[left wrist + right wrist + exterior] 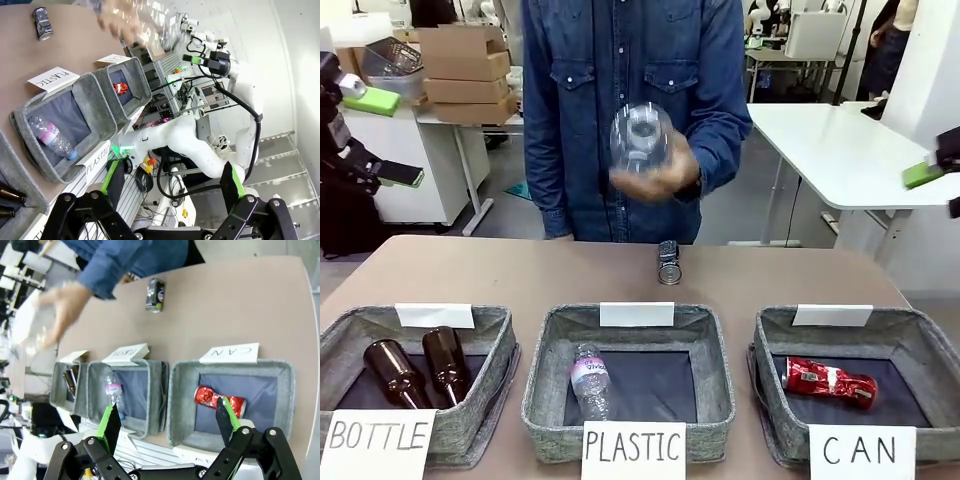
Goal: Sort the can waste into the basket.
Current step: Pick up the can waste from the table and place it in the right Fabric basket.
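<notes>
A red dented can point(830, 381) lies inside the grey basket point(775, 345) signed "CAN" at the front right. A dark can point(668, 263) with a silver end lies on its side on the table's far middle, apart from the baskets. My left gripper point(395, 138) hangs open off the table's left side. At the right edge my right gripper point(935, 190) is open too. In the right wrist view my open gripper point(167, 420) is above the basket point(177, 405) and the red can point(220, 400). The left wrist view has my open gripper point(172, 185) empty, the dark can point(42, 22) far off.
A person at the far side holds a clear plastic cup point(640, 140) above the table. The middle basket point(545, 380) signed "PLASTIC" holds a clear bottle point(590, 380). The left basket point(495, 345) signed "BOTTLE" holds two brown glass bottles point(420, 370).
</notes>
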Motion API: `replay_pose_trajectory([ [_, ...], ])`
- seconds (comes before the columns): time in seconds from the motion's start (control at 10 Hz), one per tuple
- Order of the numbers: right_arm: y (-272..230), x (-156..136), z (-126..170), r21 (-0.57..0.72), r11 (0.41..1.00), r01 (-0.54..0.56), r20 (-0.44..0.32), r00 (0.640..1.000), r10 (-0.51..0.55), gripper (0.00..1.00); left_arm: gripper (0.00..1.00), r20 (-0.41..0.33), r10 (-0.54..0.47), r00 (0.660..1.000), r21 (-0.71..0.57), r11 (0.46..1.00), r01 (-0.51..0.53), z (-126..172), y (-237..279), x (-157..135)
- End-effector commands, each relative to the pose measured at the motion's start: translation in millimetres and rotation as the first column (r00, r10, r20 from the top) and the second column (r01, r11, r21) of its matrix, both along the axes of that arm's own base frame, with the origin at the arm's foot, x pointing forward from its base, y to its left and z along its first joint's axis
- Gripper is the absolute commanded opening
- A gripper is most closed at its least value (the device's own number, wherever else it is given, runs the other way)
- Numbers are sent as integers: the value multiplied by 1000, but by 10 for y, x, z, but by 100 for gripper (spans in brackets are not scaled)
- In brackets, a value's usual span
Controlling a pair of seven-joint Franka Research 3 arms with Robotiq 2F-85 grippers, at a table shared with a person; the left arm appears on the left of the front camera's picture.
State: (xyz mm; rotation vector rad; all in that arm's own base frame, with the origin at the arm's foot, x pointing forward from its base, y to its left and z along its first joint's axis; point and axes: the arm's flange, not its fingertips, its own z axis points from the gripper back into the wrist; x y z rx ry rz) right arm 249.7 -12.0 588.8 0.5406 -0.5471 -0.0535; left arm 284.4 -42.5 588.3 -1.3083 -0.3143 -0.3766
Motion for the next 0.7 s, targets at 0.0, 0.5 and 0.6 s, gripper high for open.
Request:
replay_pose_trajectory([
  [0.0, 268, 529, -443, 9, 1000, -30, -9, 1000, 30, 100, 100, 21, -8, 1000, -23, 1000, 9, 5, -8, 10],
  [0.5, 226, 509, -378, 51, 995, -82, -25, 996, 83, 100, 100, 21, -8, 1000, -23, 1000, 9, 5, -8, 10],
  [0.6, 273, 570, -428, 34, 996, -78, -31, 996, 79, 100, 100, 21, -8, 1000, -23, 1000, 9, 5, -8, 10],
])
